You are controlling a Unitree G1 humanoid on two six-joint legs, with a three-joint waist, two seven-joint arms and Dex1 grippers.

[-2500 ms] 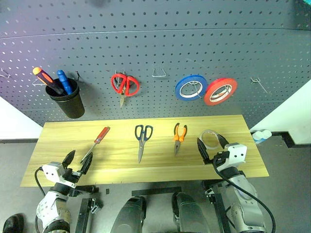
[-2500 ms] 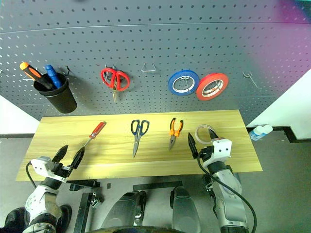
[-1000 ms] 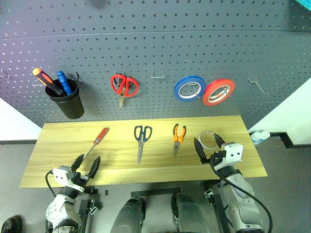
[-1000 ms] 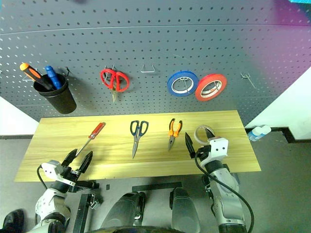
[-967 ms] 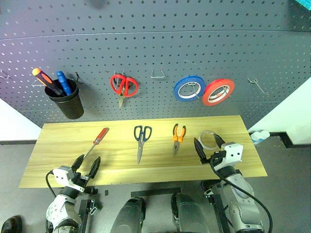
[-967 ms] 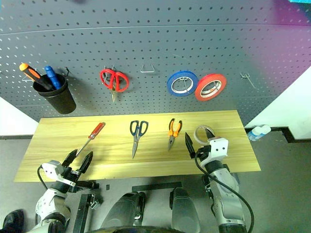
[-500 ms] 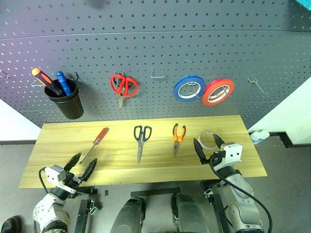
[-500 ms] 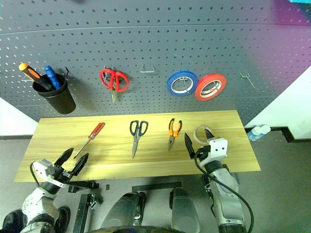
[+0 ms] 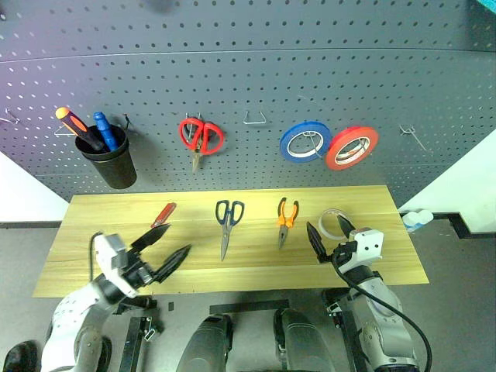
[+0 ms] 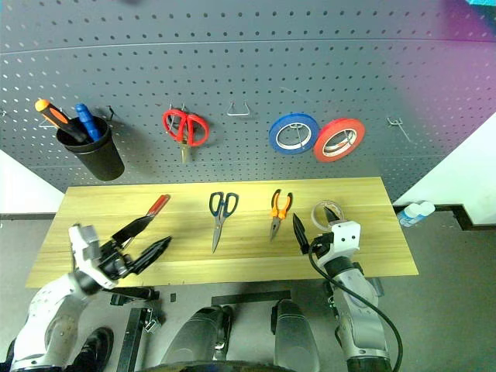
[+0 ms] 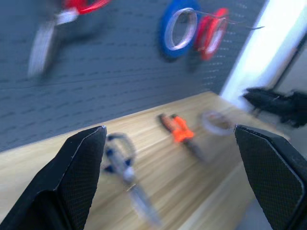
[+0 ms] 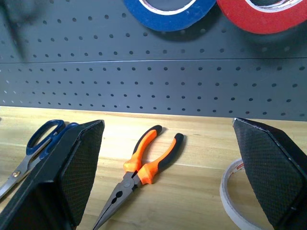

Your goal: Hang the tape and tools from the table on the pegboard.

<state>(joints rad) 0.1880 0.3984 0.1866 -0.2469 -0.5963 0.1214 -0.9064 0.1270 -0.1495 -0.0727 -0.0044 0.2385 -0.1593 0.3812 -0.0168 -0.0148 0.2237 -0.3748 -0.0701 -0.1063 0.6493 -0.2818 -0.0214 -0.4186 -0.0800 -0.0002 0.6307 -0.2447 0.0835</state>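
Both claws are seen released, nothing held. At the table's (image 9: pixel 93 213) front edge near the left end, the left gripper (image 9: pixel 164 249) is spread wide just in front of the red-handled screwdriver (image 9: pixel 163 215), whose shaft is hidden behind the fingers. The right gripper (image 9: pixel 328 233) is held wide towards the right end, its fingers standing either side of the whitish tape roll (image 9: pixel 334 223), apart from it as far as can be told.

Every piece of the task is found lying flat on the wood in a row along the middle: screwdriver left of centre, dark-handled scissors (image 9: pixel 227 224) at the centre, orange-and-black pliers (image 9: pixel 285 218) just right of them, tape nearest the right end. On the pegboard (image 9: pixel 248 77) behind, a bare hook (image 9: pixel 254 118) is seen between the red scissors (image 9: pixel 201 137) and the blue roll (image 9: pixel 304 141), and another hook (image 9: pixel 412 136) right of the red roll (image 9: pixel 351 146).

The tape is judged light and slightly yielding, so it is best pinched across its wall, one finger inside the core. The screwdriver is judged stiff and prone to rolling; its handle offers the surer hold. Scissors and pliers are judged rigid but hinged, so they are best taken near the pivot, leaving the loops free for a hook.
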